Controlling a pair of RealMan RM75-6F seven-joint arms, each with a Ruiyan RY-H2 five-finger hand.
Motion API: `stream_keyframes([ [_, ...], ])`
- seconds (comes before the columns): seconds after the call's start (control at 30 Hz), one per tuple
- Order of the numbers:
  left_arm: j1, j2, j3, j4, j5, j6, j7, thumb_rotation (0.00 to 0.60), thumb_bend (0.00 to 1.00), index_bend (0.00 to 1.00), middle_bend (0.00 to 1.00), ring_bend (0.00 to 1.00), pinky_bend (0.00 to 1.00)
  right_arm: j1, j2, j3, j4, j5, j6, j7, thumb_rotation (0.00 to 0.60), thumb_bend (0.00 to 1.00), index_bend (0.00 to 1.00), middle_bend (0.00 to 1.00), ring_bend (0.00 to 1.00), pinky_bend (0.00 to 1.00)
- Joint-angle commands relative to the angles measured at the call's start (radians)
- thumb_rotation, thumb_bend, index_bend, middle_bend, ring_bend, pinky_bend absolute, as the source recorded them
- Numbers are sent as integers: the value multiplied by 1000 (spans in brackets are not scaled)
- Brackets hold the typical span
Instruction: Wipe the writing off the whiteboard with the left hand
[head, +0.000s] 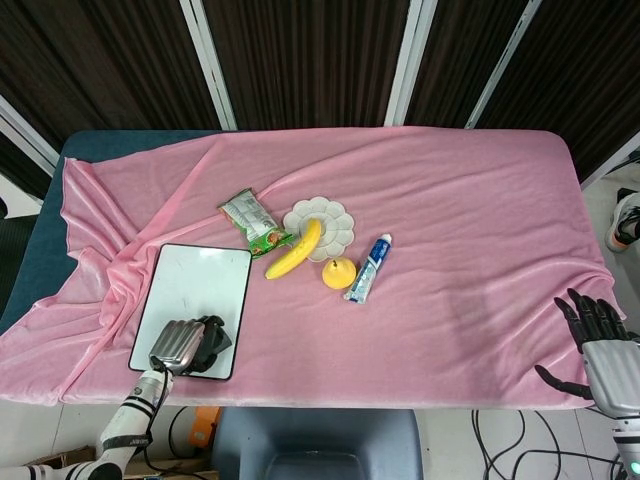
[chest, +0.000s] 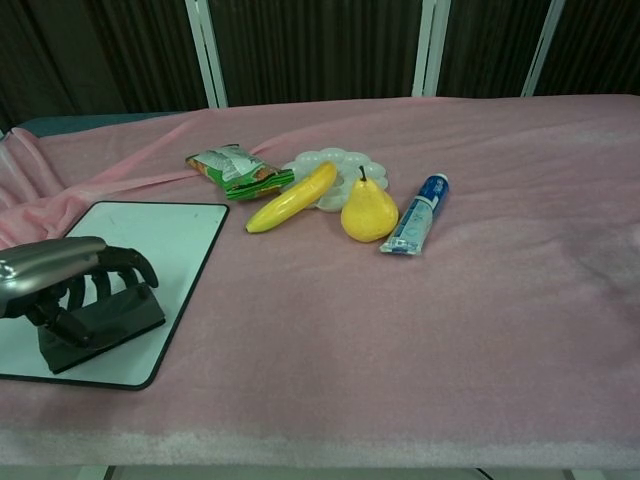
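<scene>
Chest view: banana (chest: 292, 197), pear (chest: 368, 210), toothpaste tube (chest: 416, 215) beside whiteboard (chest: 150, 250).

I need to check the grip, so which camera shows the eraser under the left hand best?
The chest view: the dark eraser shows side-on on the whiteboard, with the left hand curled over it. The head view looks down, so the hand hides most of the eraser.

A staged robot test room: a table (head: 130, 142) draped in a pink cloth (head: 470, 220) before dark curtains (head: 300, 60), cables (head: 500, 440) on the floor.
</scene>
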Motion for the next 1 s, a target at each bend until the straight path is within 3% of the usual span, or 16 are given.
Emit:
stream_keyframes([
  [0.03, 26, 10, -33, 13, 65, 77, -57, 600, 761, 613, 658, 703, 940, 0, -1, -2, 0, -3, 0, -2, 600, 337, 0, 0, 0, 4],
  [0.23, 2, 32, -139, 114, -49, 77, -72, 600, 725, 625, 681, 690, 861, -2, 1, -3, 1, -10, 6, 9, 600, 337, 0, 0, 0, 4],
  [0.47, -41, -32, -224, 389, -220, -2, -86, 600, 699, 638, 695, 688, 736, -2, -1, -5, 1, -10, 4, -3, 600, 337, 0, 0, 0, 4],
  [0.67, -62, -125, -244, 668, -252, -87, -149, 600, 650, 636, 685, 633, 643, -3, -1, -7, 1, -15, 7, -2, 600, 337, 0, 0, 0, 4],
  [0.77, -64, -156, -230, 757, -251, -142, -157, 600, 567, 577, 597, 519, 548, -4, 0, -8, 4, -18, 9, 4, 600, 337, 0, 0, 0, 4],
  [0.83, -62, -157, -222, 774, -242, -183, -174, 600, 518, 473, 471, 400, 454, -3, 1, -8, 5, -17, 7, 7, 600, 337, 0, 0, 0, 4],
  [1.0, -53, -145, -198, 772, -199, -236, -200, 600, 476, 228, 179, 149, 353, -4, 1, -9, 4, -20, 10, 8, 600, 337, 0, 0, 0, 4],
])
